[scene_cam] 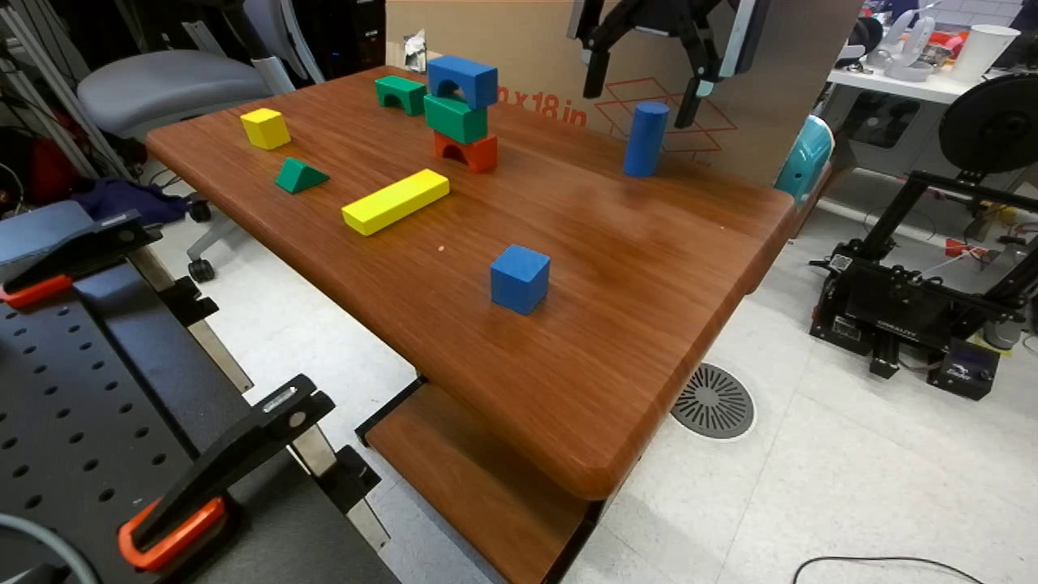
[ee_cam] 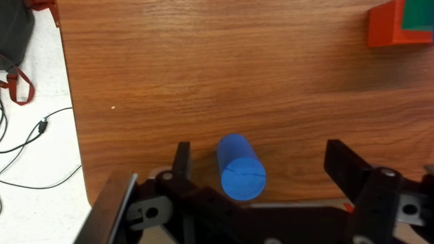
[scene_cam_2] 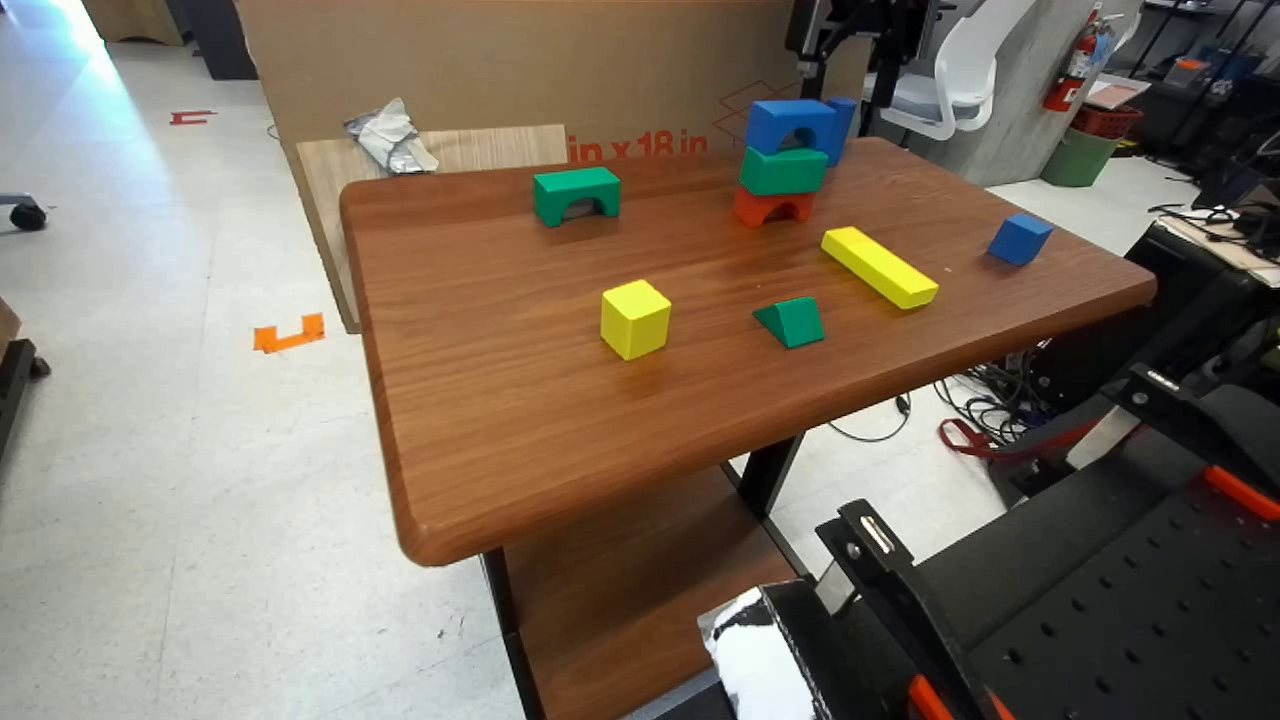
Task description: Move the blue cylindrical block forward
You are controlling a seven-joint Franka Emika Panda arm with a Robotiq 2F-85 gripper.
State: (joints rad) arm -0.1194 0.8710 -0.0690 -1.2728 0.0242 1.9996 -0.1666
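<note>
The blue cylindrical block (scene_cam: 645, 142) stands upright on the table near its far edge. In an exterior view it is partly hidden behind the stacked blocks (scene_cam_2: 842, 130). In the wrist view its top face (ee_cam: 243, 178) shows between the fingers, closer to the left finger. My gripper (scene_cam: 641, 101) is open and empty, with its fingertips about level with the top of the cylinder. It also shows at the top of an exterior view (scene_cam_2: 848, 95) and in the wrist view (ee_cam: 259, 145). Neither finger appears to touch the cylinder.
A blue arch (scene_cam_2: 790, 122) tops a green block and a red arch. A blue cube (scene_cam: 520, 280), yellow bar (scene_cam: 396, 202), green triangle (scene_cam: 301, 175), yellow block (scene_cam: 265, 129) and green arch (scene_cam_2: 577, 192) sit on the table (scene_cam: 616, 341). A cardboard sheet (scene_cam: 527, 49) stands behind.
</note>
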